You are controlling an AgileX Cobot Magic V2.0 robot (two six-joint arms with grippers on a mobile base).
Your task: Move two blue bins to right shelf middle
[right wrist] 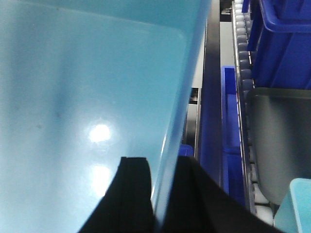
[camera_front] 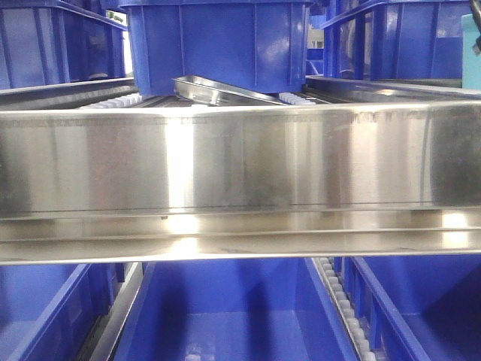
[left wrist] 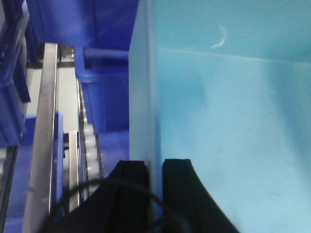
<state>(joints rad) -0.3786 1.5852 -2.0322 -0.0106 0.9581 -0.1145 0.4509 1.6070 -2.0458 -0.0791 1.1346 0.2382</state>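
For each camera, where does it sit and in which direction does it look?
Front view: at the robot's front, facing a steel shelf rail and dark blue bins; no robot part shows.
Left wrist view: behind the left gripper, looking along its fingers, shut on the pale blue bin.
Right wrist view: behind the right gripper, likewise shut on the pale blue bin.
Shared: dark blue bins appear in all three.

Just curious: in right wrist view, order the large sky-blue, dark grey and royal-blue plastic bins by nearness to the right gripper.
1. Pale sky-blue plastic bin, in right gripper.
2. Dark grey plastic bin, right.
3. Royal-blue plastic bin, upper right.
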